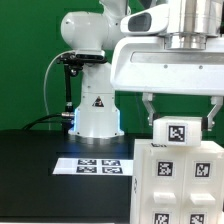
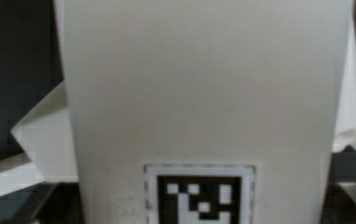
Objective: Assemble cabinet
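The cabinet [image 1: 178, 180] is a white boxy body with several black-and-white tags, at the exterior view's lower right. A smaller white panel [image 1: 178, 133] with one tag stands on top of it. My gripper [image 1: 180, 116] hangs straight above. Its dark fingers [image 1: 148, 108] straddle this panel and press on its two sides. In the wrist view the same panel [image 2: 193, 100] fills the picture, with its tag [image 2: 203, 195] at the near end. The fingertips themselves are hidden there.
The marker board [image 1: 95, 165] lies flat on the black table [image 1: 35, 180], to the exterior view's left of the cabinet. The arm's white base [image 1: 95, 100] stands behind it, in front of a green backdrop. A black cable [image 1: 55, 90] hangs by the base.
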`<state>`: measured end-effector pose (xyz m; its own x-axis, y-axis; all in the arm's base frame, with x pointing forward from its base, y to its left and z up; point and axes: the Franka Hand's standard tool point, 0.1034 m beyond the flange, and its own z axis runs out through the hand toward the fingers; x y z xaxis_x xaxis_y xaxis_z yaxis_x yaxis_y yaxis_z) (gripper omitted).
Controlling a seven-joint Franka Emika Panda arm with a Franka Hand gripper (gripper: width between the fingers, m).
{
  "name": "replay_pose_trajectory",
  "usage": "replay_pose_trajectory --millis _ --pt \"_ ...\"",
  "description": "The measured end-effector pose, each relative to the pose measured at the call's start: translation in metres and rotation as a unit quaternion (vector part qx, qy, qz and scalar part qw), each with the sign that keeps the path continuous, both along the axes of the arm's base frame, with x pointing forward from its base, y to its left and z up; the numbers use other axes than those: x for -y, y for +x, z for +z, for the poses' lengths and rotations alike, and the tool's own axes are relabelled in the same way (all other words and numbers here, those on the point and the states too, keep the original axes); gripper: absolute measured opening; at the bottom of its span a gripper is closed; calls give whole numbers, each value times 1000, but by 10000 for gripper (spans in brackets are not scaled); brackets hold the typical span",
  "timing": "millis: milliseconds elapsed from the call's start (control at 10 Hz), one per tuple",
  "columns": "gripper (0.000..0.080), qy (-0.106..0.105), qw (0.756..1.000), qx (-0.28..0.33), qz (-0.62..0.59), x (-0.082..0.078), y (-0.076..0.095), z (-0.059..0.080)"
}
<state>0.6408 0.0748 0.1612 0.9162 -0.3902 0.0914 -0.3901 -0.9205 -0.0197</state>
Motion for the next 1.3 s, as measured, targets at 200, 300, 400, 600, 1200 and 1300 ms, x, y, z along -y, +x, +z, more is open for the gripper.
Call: replay_pose_trajectory --millis 200,300,400,600,1200,1300 --pt "557 6 998 1 -63 0 0 0" --pt "557 10 995 -1 -104 1 -1 -1" --pt "557 18 983 -8 -185 2 -4 -2" --pt "557 36 939 2 -343 2 -6 -2" --pt "557 60 853 4 -519 4 -6 -2" --pt "557 59 855 4 -515 3 -6 -3"
